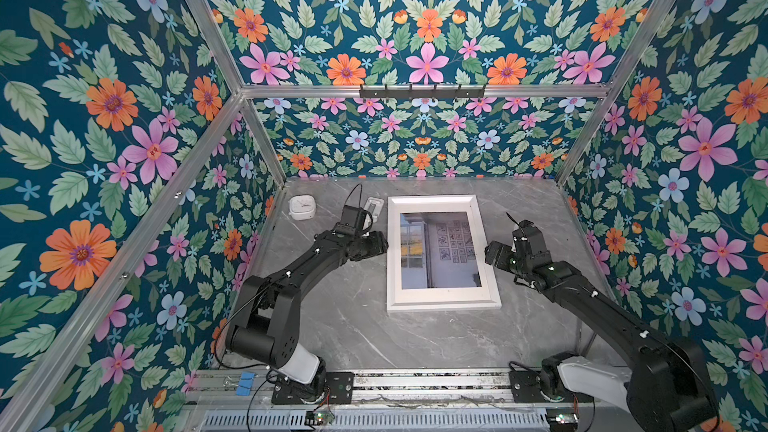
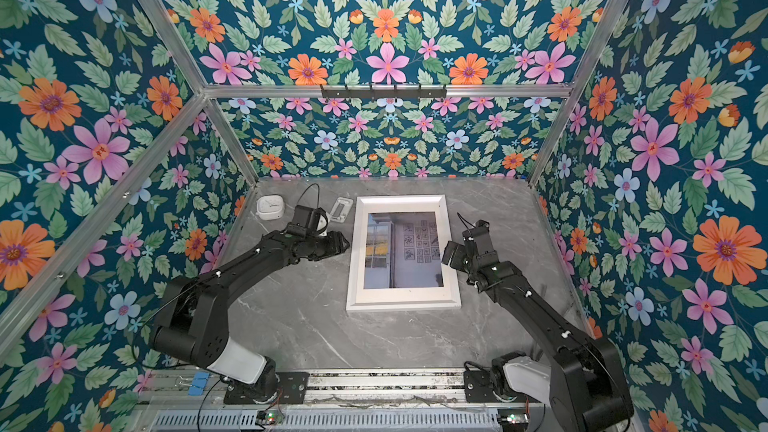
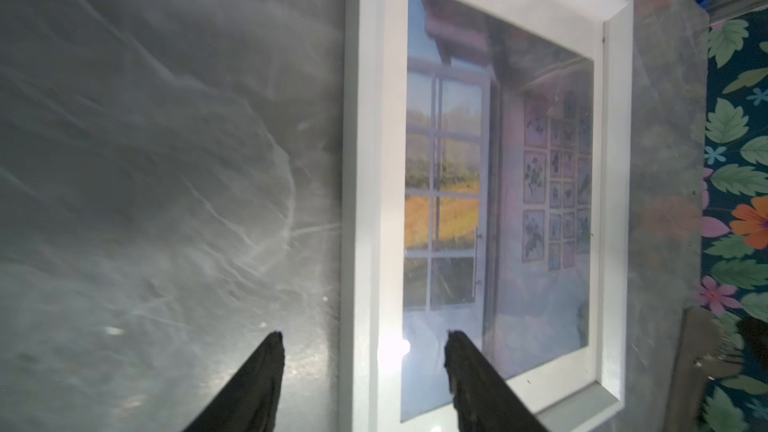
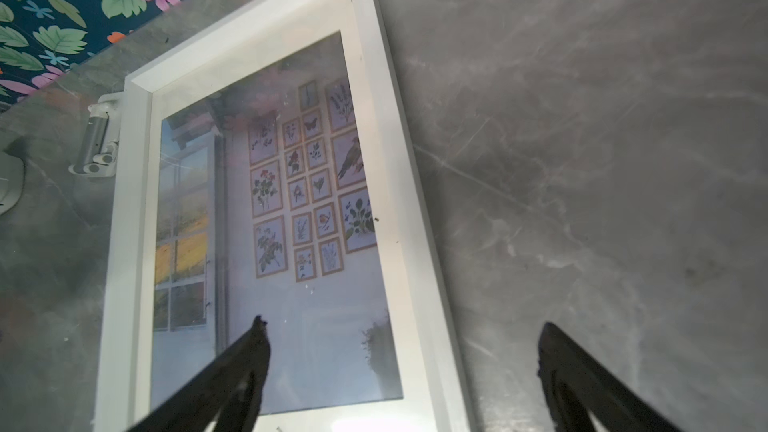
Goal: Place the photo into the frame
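Note:
The white frame (image 1: 432,202) (image 2: 400,201) lies flat on the grey marble table, its long sides running front to back. The photo (image 1: 440,251) (image 2: 403,251), a lilac room wall with a grid of small pictures and a window, shows inside it within a white border. My left gripper (image 1: 381,243) (image 3: 365,338) hovers open over the frame's left rim (image 3: 361,160), one finger over the table and one over the photo (image 3: 498,201). My right gripper (image 1: 492,253) (image 4: 404,326) stands wide open over the right rim (image 4: 399,160), likewise straddling photo (image 4: 266,222) and table. Neither holds anything.
A small white round-cornered clock (image 1: 302,206) and a white hinged stand (image 1: 373,206) sit at the back left of the table. Blue binder clips (image 1: 245,380) lie on the front rail. A black hook rack (image 1: 422,91) hangs on the floral back wall.

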You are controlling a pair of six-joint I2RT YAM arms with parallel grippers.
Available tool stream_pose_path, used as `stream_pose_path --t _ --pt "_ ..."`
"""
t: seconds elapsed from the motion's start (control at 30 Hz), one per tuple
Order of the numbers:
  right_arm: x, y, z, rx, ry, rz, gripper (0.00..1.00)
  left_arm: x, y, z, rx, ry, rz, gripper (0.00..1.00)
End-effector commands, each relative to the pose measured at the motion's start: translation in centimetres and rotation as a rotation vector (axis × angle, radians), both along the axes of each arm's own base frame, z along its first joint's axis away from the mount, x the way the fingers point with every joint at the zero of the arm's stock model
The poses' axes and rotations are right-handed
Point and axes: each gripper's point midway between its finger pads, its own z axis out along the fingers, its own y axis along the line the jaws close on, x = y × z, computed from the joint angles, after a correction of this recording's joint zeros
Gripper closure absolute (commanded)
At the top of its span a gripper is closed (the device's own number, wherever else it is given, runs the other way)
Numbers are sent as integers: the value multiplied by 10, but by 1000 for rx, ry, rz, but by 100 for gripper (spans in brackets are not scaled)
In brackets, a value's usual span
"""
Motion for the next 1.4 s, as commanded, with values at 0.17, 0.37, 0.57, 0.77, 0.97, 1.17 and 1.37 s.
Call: stream_pose_path --t 0.17,0.37,0.57,0.77,0.97,1.17,1.37 --pt "8 -41 21 -162 -212 53 1 48 59 48 260 -432 16 32" --pt "6 -73 13 -236 -287 -14 1 46 109 28 430 -575 153 21" --pt "11 -89 -1 -324 -339 -76 1 25 152 13 609 -704 268 16" --pt "20 -92 -9 -341 -425 -94 1 24 161 -2 557 -733 261 12" --pt "31 -97 -10 -331 -500 -104 1 11 172 -5 479 -827 327 6" --pt "51 -97 -39 -253 -395 -35 1 16 176 -10 462 -812 330 6" --pt "51 -100 -36 -240 -416 -39 1 19 182 -10 446 -802 350 0"
